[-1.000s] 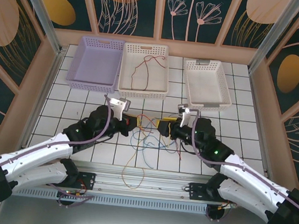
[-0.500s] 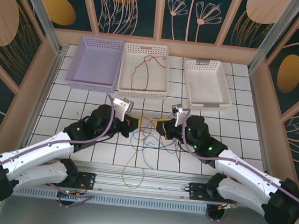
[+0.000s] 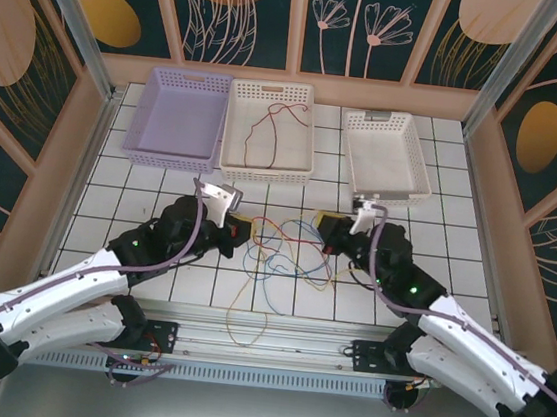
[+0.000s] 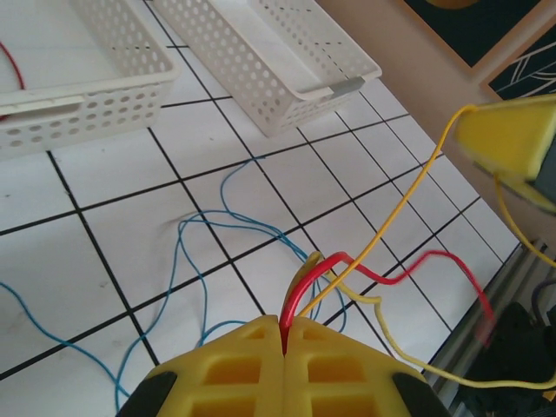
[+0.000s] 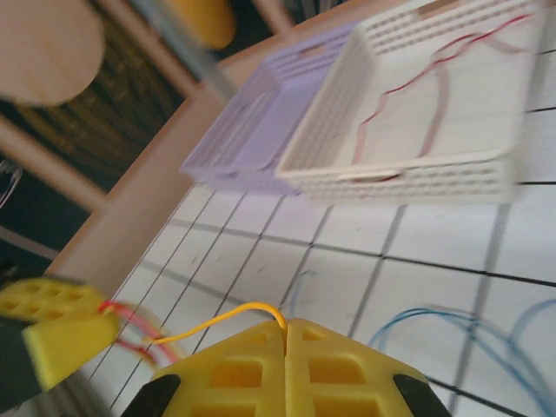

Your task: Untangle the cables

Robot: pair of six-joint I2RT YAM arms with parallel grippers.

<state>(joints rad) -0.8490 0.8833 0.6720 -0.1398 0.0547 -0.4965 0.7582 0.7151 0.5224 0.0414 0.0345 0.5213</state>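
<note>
The cables [image 3: 279,249] lie tangled on the tiles between my two grippers. My left gripper [image 3: 239,232] is shut on a red cable [image 4: 395,276], with a pale yellow strand beside it at the jaws [image 4: 284,326]. My right gripper [image 3: 322,224] is shut on a yellow cable [image 5: 217,320], pinched at its tips [image 5: 286,326]. That yellow cable [image 4: 408,204] runs taut through the air from one gripper to the other. Blue cable [image 4: 187,252] lies in loops on the tiles below. An orange loop [image 3: 246,316] trails toward the near edge.
Three baskets stand at the back: a lilac one [image 3: 168,161], a white middle one [image 3: 265,174] holding a red cable [image 3: 268,127], and a white one at the right [image 3: 386,194]. A metal rail [image 3: 264,333] runs along the near edge.
My right gripper closed on the yellow cable and drew back to the right. The left gripper hardly moved, so the two stand farther apart with the cable stretched between.
</note>
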